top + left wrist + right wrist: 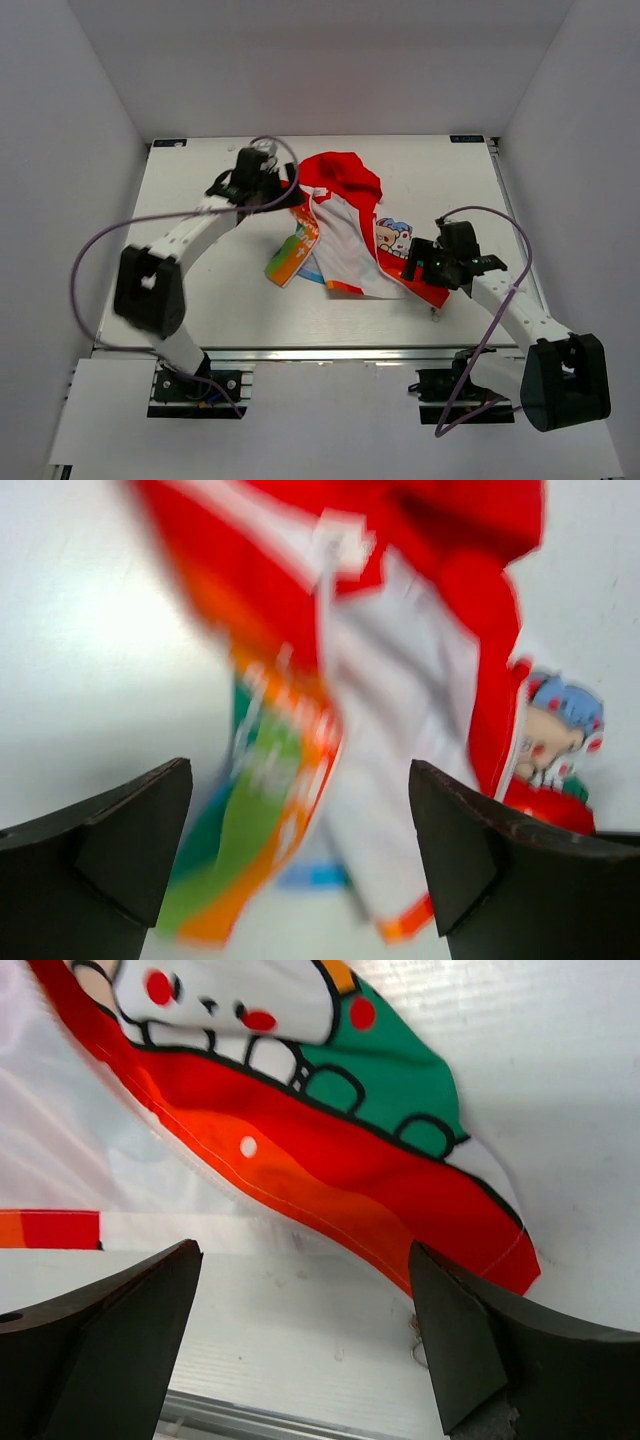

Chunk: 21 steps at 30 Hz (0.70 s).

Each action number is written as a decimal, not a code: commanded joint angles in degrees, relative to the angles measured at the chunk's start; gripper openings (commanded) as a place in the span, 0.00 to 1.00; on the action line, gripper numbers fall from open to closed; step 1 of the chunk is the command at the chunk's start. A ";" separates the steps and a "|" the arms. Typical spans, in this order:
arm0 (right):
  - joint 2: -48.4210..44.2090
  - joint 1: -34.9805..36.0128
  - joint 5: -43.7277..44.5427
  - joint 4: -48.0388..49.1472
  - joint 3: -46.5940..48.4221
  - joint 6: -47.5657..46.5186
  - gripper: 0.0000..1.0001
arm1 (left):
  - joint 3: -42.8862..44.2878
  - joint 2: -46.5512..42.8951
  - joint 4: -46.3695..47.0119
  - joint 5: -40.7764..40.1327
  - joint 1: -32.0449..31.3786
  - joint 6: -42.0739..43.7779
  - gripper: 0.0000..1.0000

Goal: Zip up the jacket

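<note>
The jacket lies crumpled in the middle of the table, red hood at the back, rainbow-striped half at the left, cartoon print at the right. My left gripper hovers at the hood's left edge, open and empty; its view shows the striped half and white lining, blurred. My right gripper is open and empty over the jacket's red front-right hem, with bare table between its fingers. The small metal zipper pull hangs just below that hem.
The white table is walled in by white panels on three sides. Its front edge rail runs just behind the arm bases. Purple cables loop beside both arms.
</note>
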 commanded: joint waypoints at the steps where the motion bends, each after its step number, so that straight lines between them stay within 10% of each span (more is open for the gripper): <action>1: -2.00 0.26 2.23 -1.67 -1.40 2.18 0.89 | -18.48 -16.51 -3.50 -5.60 0.15 -4.39 0.98; 7: -0.86 0.17 15.31 -8.43 -0.44 10.52 0.89 | -34.68 -26.58 -5.76 -6.19 0.15 -8.01 0.98; 21: 3.79 -1.85 16.74 -7.74 -2.37 11.50 0.89 | -34.61 -14.56 1.34 -0.16 0.24 -6.26 0.81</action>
